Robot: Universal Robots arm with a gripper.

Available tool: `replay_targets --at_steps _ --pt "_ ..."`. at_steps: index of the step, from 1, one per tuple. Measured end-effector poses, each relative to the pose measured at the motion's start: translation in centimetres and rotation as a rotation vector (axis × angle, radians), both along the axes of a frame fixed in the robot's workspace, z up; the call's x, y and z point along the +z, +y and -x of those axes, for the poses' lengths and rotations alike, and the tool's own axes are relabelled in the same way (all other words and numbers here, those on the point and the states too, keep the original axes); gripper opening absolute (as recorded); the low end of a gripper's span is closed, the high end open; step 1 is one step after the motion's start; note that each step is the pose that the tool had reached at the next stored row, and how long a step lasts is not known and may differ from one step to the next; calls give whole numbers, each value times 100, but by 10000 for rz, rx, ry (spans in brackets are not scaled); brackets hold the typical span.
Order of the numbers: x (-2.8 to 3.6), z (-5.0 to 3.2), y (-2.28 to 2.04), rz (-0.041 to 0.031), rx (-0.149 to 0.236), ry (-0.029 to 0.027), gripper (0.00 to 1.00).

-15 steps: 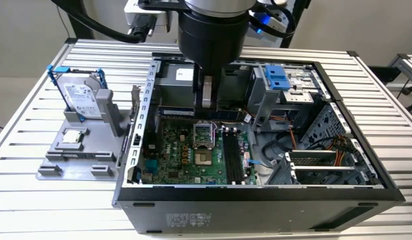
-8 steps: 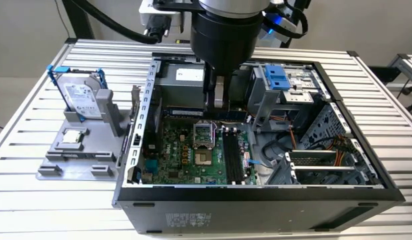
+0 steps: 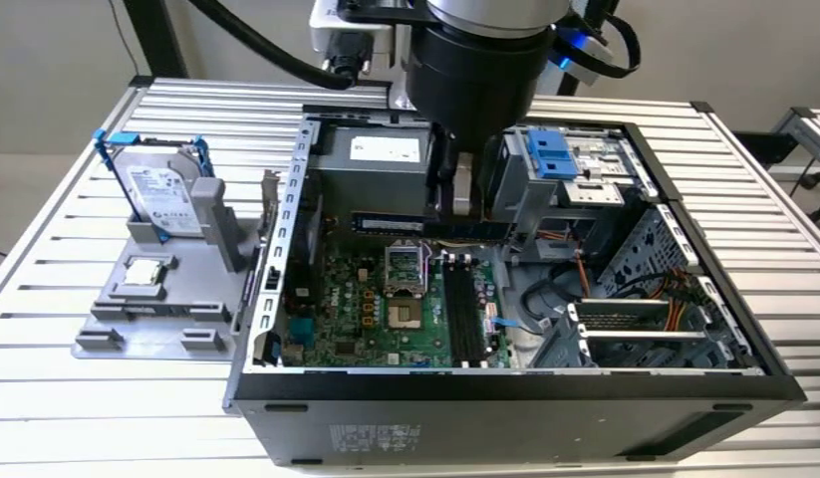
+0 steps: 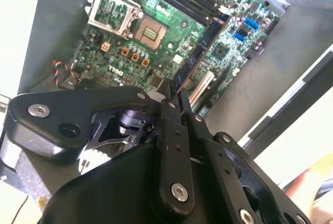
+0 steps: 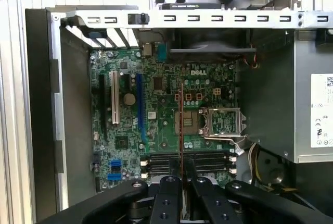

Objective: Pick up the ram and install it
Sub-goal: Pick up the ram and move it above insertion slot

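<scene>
The ram (image 3: 412, 225) is a thin dark stick held level above the green motherboard (image 3: 357, 299) inside the open computer case. My gripper (image 3: 463, 199) is shut on it from above. In the second wrist view the ram (image 4: 205, 47) sticks out past the fingertips of my gripper (image 4: 174, 92). In the first wrist view the ram (image 5: 181, 125) appears edge-on as a thin line in my gripper (image 5: 182, 174), running over the board. The black memory slots (image 3: 463, 309) lie below and nearer the case front, also seen as memory slots (image 5: 208, 162) in the first wrist view.
A silver hard drive in a blue frame (image 3: 163, 189) stands on a grey stand at the exterior view's left, with a square processor chip (image 3: 143, 271) in front of it. In the case are the open processor socket (image 3: 405, 264), power supply (image 3: 377, 159), blue drive cage (image 3: 556, 154) and cables (image 3: 583, 284).
</scene>
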State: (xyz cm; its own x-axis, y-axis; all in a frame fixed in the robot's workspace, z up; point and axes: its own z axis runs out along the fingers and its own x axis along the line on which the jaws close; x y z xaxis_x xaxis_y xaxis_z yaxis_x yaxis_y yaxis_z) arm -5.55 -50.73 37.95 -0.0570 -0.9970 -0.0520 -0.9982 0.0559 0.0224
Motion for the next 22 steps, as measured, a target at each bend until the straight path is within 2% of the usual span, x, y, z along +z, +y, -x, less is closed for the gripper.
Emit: replay_targets --at_steps 10,22 --pt "-1 -169 0 -1 1 2 0" --pt "0 -322 0 0 0 2 0"
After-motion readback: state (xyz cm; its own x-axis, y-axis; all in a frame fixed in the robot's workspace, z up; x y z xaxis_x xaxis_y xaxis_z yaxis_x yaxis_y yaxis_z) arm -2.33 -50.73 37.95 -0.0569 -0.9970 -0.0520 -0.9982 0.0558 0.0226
